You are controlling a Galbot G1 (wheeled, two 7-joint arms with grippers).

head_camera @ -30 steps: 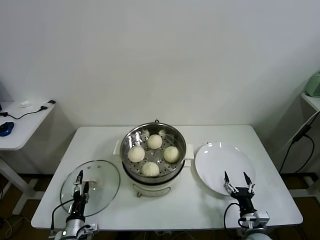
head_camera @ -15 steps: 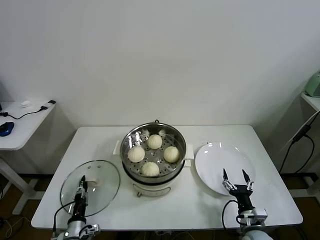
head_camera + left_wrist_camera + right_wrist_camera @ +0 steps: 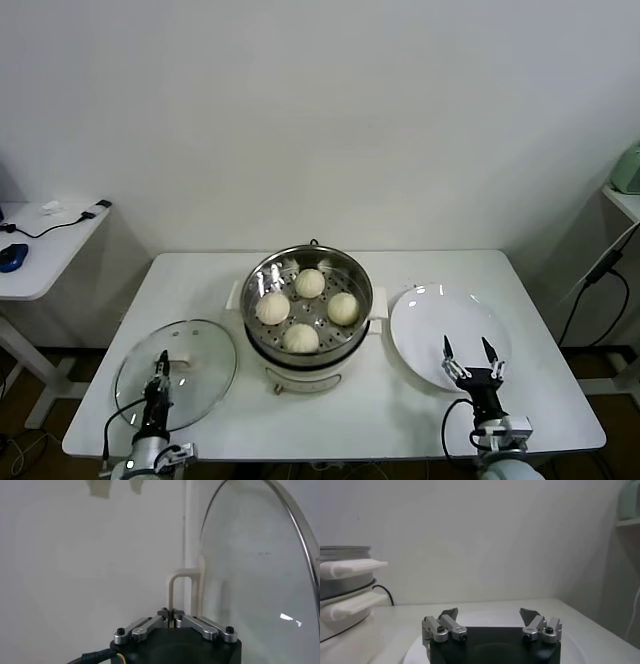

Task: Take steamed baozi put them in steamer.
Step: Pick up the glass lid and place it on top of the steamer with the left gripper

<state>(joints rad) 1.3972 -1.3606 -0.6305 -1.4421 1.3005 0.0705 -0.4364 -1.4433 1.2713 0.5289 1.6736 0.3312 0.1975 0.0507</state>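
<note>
Several pale round baozi (image 3: 309,283) sit on the perforated tray of the shiny steamer (image 3: 362,283) at the middle of the table. My left gripper (image 3: 161,361) is at the front left, over the round glass lid (image 3: 195,385). In the left wrist view the left gripper (image 3: 171,612) is shut on the lid's thin cream handle (image 3: 172,591), with the glass lid (image 3: 260,580) standing beside it. My right gripper (image 3: 468,352) hangs open over the near edge of the white plate (image 3: 440,315). Nothing lies between the open right gripper's (image 3: 490,614) fingers.
The steamer's white base and side handle (image 3: 350,569) show in the right wrist view. A side table (image 3: 40,245) with cables stands at the far left. A cable (image 3: 590,285) hangs at the right beside the table edge.
My left gripper has shut on the lid's handle, and the lid has shifted slightly to the left. The right gripper has only drifted a little.
</note>
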